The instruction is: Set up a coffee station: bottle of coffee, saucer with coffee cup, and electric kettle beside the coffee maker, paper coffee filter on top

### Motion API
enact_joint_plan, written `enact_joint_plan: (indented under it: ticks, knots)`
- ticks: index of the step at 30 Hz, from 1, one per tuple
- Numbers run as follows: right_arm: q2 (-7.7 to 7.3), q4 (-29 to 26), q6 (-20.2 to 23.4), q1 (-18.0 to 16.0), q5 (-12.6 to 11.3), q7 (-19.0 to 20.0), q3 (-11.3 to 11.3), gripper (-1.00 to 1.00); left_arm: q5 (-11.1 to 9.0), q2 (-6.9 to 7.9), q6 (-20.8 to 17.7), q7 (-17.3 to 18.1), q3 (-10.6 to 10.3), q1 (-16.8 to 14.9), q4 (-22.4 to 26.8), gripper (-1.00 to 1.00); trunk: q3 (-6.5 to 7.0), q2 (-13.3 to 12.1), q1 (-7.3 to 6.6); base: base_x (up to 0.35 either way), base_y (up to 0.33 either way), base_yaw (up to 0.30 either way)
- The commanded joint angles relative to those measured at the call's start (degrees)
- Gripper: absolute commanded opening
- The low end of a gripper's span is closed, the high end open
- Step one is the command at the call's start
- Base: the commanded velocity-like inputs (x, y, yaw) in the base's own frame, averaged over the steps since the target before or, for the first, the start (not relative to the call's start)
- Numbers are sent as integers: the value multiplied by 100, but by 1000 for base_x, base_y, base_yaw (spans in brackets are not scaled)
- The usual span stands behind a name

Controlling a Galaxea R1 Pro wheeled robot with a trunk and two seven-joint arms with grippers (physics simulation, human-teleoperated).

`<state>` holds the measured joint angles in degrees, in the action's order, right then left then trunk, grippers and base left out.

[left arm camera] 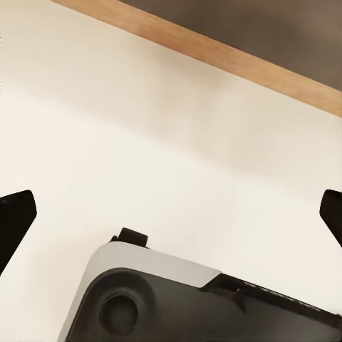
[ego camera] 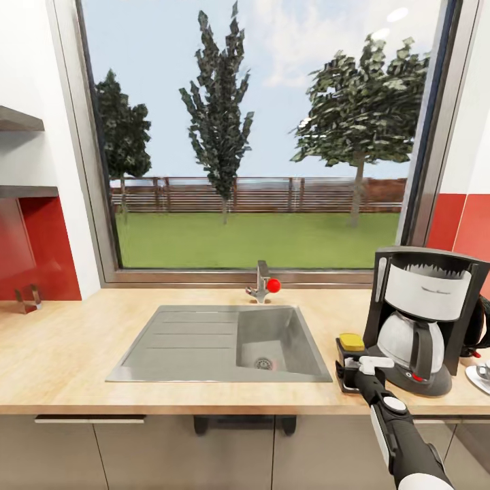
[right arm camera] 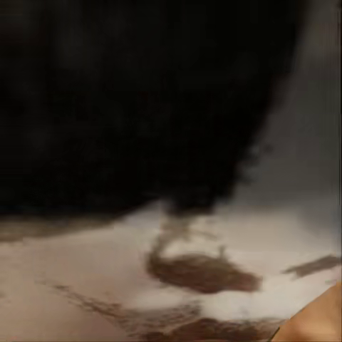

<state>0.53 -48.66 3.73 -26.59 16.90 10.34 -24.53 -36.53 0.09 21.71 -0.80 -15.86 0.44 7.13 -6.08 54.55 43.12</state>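
The black and white coffee maker (ego camera: 420, 320) stands on the beige countertop (ego camera: 68, 361) at the right. Just left of it the bottle of coffee (ego camera: 352, 348), dark with a yellow cap, rests on the counter, and my right gripper (ego camera: 353, 373) is shut on its body. In the right wrist view its dark glass and white label (right arm camera: 142, 285) are a close blur. The dark electric kettle (ego camera: 480, 325) peeks out behind the coffee maker. A sliver of the white saucer (ego camera: 478, 378) shows at the right edge. My left gripper (left arm camera: 171, 214) is open, with its fingertips (left arm camera: 14, 214) far apart over a pale surface.
A grey sink (ego camera: 224, 344) with a drainboard fills the middle of the counter, with a faucet (ego camera: 262, 282) bearing a red knob behind it. The dark boards of the kitchen shelf (ego camera: 20, 122) hang at upper left. A large window spans the back wall.
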Motion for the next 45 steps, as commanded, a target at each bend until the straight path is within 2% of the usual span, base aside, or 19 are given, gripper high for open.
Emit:
enact_joint_plan:
  ticks: [1, 8, 20, 24, 27, 31, 34, 35, 36, 39, 41, 45]
  knots:
    - [5, -12, 24, -4, 44, 47, -25, 100, -56, 2, 15, -8, -49, 0, 8, 100, -7, 5, 1, 0, 0, 0]
    - [7, -12, 27, -4, 42, 47, -25, 100, -56, 7, 8, -8, -49, 2, 8, 100, -7, 5, 1, -36, 0, 0]
    - [15, 16, 43, -4, 46, 58, -25, 100, -56, 8, -10, -8, -51, 2, 8, 100, -7, 5, 1, -304, 0, 0]
    - [-2, 64, 204, -4, 53, 93, -24, 100, -55, 9, -9, -8, -50, 0, 8, 100, -7, 5, 1, -319, 0, 0]
    - [-11, 2, 794, -4, 59, 142, -25, 100, -51, 7, -5, -8, -50, 1, 8, 100, -7, 5, 1, -241, 0, 0]
    - [24, -469, 2405, -4, 61, 288, -11, 100, -48, 2, 11, -8, -54, 0, 8, 100, -7, 5, 1, -66, 0, 0]
    - [41, -912, 4665, -4, 45, 389, 0, 100, -52, 5, 16, -8, -55, 2, 8, 100, -7, 5, 1, -16, 0, 0]
    - [42, -946, 4993, -4, 41, 413, 4, 100, -53, 6, 16, -8, -54, 1, 8, 100, -7, 5, 1, -8, 0, 0]
    - [44, -991, 5521, -3, 35, 467, 16, 100, -54, 7, 17, -8, -52, 3, 8, 100, -7, 5, 1, -5, 0, 0]
    - [60, -945, 5627, 1, 19, 541, 75, 100, -53, 7, 17, -8, -50, 2, 8, 100, -7, 5, 1, -3, 0, 0]
    - [51, -574, 5627, 3, 24, 565, 112, 100, -55, 5, 18, -8, -49, 3, 8, 100, -7, 5, 1, -1, 0, 0]
    - [3, 1008, 5627, 4, 72, 585, 160, 100, -53, 2, 18, -8, -49, 0, 8, 100, -7, 5, 1, 0, 0, 0]
